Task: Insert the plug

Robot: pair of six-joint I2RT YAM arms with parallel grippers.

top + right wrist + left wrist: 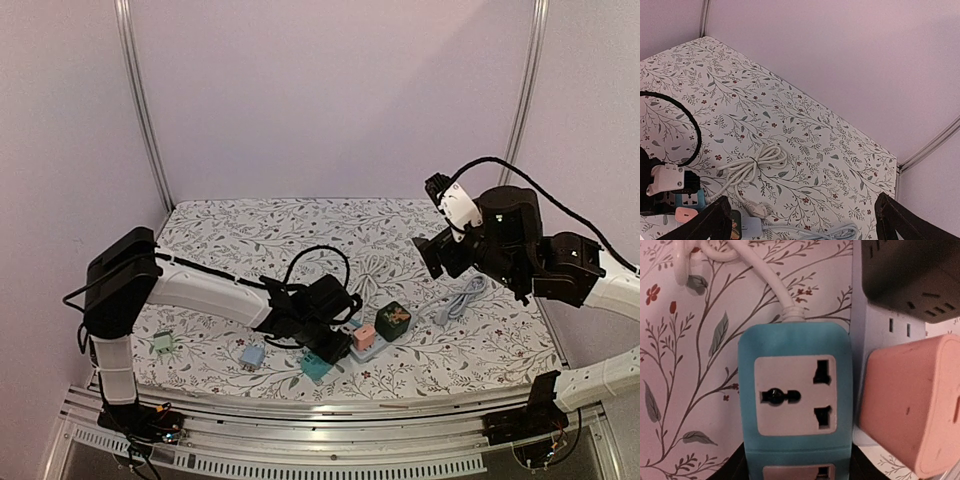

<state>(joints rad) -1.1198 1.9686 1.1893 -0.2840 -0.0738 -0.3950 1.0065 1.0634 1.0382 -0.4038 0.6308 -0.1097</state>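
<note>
the left arm rises from its base at the near left, folds at the shoulder and reaches right and low across the table. its wrist is bent down, so the left gripper points at the surface; its dark fingers press against both long sides of the blue power strip. the right arm is folded back and held high on the right. the right gripper faces left, well above the table, its fingers spread wide with nothing between them.
</note>
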